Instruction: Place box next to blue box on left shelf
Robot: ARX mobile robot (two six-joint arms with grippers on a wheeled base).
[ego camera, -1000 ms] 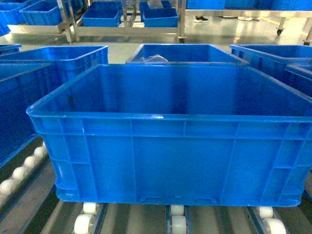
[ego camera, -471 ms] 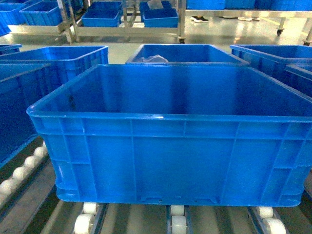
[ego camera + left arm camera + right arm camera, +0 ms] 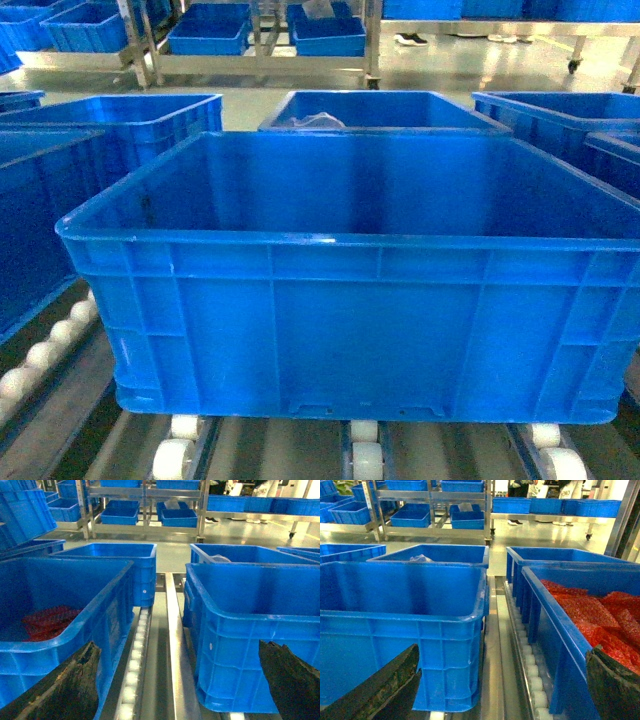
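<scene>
Box [image 3: 350, 330] sits between my two claws, left claw [image 3: 175, 680] and right claw [image 3: 505, 685] both spread, holding nothing; rollers [image 3: 132, 665] may let it slide away.

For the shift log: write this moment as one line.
box sits on shelf rollers | crate with red contents on its left | left gripper open, empty | right gripper open, empty

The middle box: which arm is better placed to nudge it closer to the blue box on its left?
Right, probably. The right gripper is open beside the right corner of the box and could push it leftward. The left gripper faces the gap before the left box.
</scene>
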